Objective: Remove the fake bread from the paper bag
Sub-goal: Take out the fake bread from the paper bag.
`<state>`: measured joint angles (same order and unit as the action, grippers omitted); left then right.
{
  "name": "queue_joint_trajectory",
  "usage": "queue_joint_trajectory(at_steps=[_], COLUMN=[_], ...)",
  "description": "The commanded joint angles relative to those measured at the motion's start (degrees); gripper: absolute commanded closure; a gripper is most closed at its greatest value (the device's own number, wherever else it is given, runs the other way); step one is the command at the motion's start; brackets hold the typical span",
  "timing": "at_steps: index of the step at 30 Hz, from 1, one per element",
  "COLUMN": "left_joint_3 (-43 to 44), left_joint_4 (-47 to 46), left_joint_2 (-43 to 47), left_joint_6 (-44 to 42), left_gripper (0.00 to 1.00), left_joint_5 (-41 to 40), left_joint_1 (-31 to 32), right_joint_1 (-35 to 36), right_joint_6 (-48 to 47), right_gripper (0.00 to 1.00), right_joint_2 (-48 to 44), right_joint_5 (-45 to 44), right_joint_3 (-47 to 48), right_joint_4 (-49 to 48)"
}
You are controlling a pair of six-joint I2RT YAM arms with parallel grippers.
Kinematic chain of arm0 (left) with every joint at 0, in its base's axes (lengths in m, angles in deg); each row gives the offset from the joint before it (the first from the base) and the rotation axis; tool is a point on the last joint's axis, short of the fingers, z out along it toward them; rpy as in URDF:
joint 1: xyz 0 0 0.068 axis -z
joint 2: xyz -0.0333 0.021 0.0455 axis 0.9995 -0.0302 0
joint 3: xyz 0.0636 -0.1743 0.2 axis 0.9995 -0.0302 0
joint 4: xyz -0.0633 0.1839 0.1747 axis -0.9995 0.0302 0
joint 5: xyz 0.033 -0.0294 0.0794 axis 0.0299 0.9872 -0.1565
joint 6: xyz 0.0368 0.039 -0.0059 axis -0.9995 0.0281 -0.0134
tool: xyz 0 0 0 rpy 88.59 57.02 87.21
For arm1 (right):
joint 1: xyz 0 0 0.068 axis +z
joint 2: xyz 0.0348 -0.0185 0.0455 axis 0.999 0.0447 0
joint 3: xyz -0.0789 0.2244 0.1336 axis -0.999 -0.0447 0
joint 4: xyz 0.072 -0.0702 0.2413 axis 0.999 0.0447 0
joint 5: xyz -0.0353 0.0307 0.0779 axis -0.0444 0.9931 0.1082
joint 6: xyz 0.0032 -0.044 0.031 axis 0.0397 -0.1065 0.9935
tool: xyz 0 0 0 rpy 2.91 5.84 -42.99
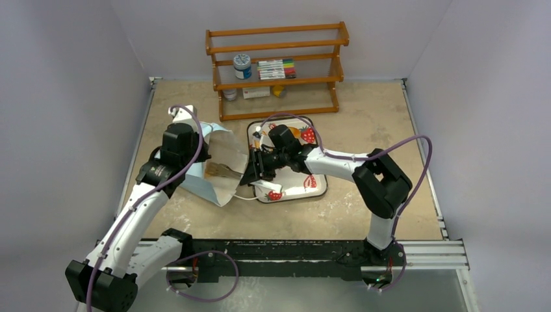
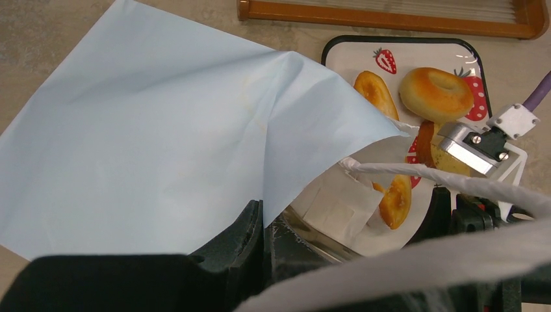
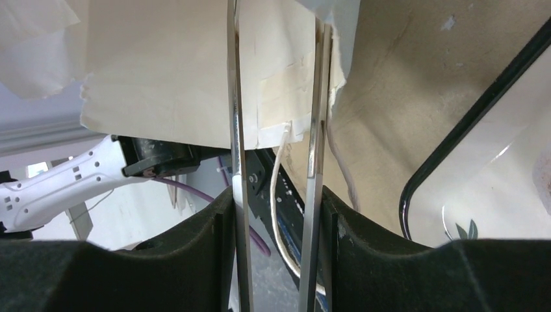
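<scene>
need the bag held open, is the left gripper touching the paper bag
Touching. Left wrist view shows the left gripper pinching the paper bag, its blue paper running in between the closed jaws.

No text, label or number can be read anywhere.

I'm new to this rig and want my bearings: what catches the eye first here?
The light blue paper bag lies left of centre, its edge pinched in the left claw. The right claw holds metal tongs reaching into its open mouth. Just right of it, the strawberry-print tray already carries fake bread.
</scene>
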<state>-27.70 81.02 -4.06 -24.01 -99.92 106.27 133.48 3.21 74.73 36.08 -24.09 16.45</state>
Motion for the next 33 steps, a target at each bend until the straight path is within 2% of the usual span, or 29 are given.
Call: queue_joint_trajectory(at_steps=[1, 9, 15, 33], left_joint_3=[0.19, -1.55, -2.44, -5.40], left_joint_4=[-3.57, -5.53, -6.71, -8.96], left_joint_2=[1.71, 2.62, 3.42, 4.86], left_joint_6=[1.83, 2.03, 1.38, -2.84], left_gripper=[1.00, 1.00, 1.00, 1.00], left_joint_5=[-0.56, -1.53, -1.49, -0.53], left_joint_1=[-0.27, -0.25, -0.18, -0.16], right_joint_1=[-0.25, -0.25, -0.25, -0.34], right_joint_6=[-2.85, -5.52, -6.48, -1.87], right_gripper=[0.53, 0.52, 0.52, 0.50], right_joint_2=[-1.19, 0.61, 4.91, 8.97], right_joint_5=[0.57, -0.23, 0.79, 7.69], right_joint_3=[3.43, 7.10, 13.63, 14.42], right_joint_4=[7.09, 13.63, 17.64, 13.28])
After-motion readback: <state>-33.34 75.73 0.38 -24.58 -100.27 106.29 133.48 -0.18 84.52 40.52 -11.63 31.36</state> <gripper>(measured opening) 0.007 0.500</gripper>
